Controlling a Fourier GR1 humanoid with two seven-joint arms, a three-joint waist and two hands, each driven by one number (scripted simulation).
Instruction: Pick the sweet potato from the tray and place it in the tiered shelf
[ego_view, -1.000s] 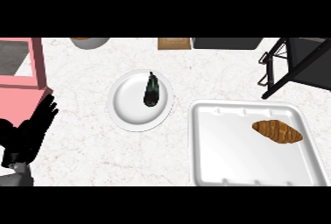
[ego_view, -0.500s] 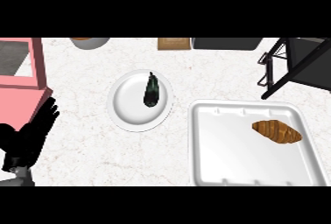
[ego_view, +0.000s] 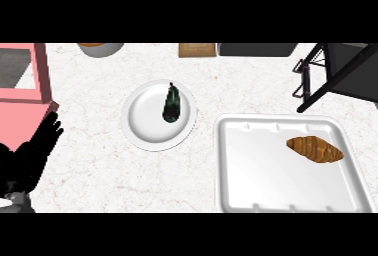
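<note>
Brown sweet potato (ego_view: 315, 149) sits untouched in the white tray (ego_view: 244, 190), black shelf (ego_view: 336, 72) at top right holds nothing visible, left hand (ego_view: 29, 160) rests with fingers relaxed at left edge, right hand unseen, so everything's left.

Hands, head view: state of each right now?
Left hand: open, fingers straight, holding nothing, at the view's lower left edge.
Right hand: not in view. The sweet potato lies untouched in the tray.
</note>
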